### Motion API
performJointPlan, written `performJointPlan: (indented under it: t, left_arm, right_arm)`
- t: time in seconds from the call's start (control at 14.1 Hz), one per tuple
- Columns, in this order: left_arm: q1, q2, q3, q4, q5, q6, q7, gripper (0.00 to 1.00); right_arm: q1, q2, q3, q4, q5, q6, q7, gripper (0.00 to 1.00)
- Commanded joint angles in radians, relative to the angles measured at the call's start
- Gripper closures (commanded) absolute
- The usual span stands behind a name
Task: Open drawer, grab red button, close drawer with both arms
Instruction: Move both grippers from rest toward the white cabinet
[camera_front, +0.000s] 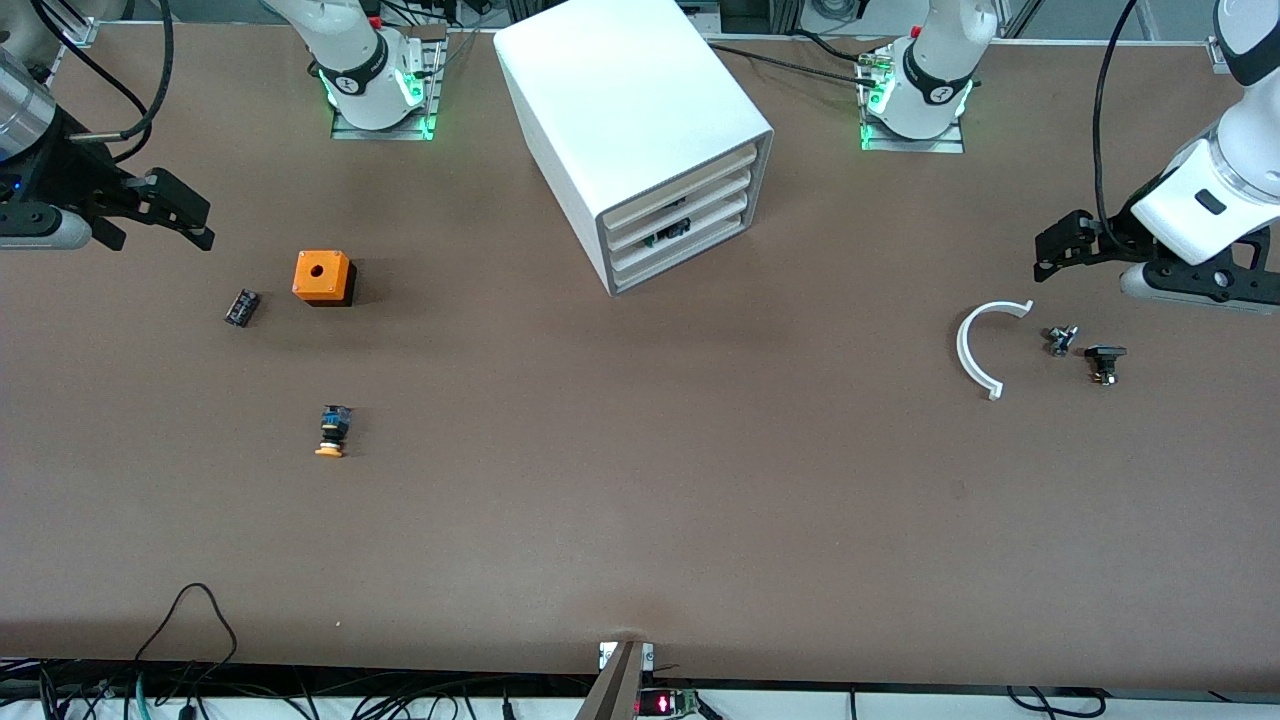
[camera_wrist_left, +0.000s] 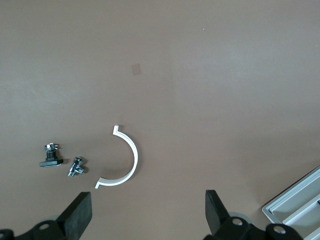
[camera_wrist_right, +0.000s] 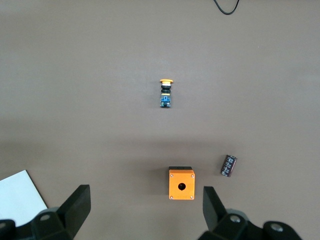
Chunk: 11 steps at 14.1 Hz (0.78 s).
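Drawers of the white four-tier plastic cabinet (camera_front: 640, 140) at the table's middle all sit pushed in, and you cannot see the red-capped button anywhere. Your left gripper (camera_wrist_left: 148, 216) hangs spread wide and empty over the white curved plastic clip (camera_front: 982, 346). Your right gripper (camera_wrist_right: 145, 211) hangs equally spread and empty over the table near the orange square box with a hole (camera_front: 322, 276); an orange-yellow-capped push button (camera_front: 332, 431) lies nearer the front camera than that box.

Evenly and softly lit from overhead; matte brown table (camera_front: 640, 500) without glare. Short dark shadow hugging the orange box (camera_front: 323, 276), a broad faint one under the white drawer cabinet (camera_front: 640, 130). Green glow at both bases. Sharp throughout.
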Motion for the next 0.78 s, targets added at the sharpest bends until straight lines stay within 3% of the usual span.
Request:
performJointPlan:
  t: [0.0, 0.35, 0.49, 0.71]
  left_arm:
    - [-0.004, 0.023, -0.002, 0.048, 0.017, -0.027, -0.008, 0.00]
    - [-0.010, 0.025, -0.003, 0.048, 0.014, -0.044, -0.003, 0.00]
    - [-0.018, 0.038, -0.006, 0.053, 0.000, -0.100, 0.006, 0.00]
    - [-0.024, 0.075, -0.012, 0.056, -0.133, -0.190, 0.032, 0.00]
  right_arm:
    - [-0.017, 0.004, 0.015, 0.023, -0.002, -0.067, -0.005, 0.01]
    - [-0.017, 0.030, 0.016, 0.025, 0.000, -0.072, -0.018, 0.01]
    - [-0.012, 0.037, 0.016, 0.011, -0.002, -0.136, -0.015, 0.01]
    - [-0.014, 0.080, 0.018, 0.008, 0.001, -0.133, -0.023, 0.01]
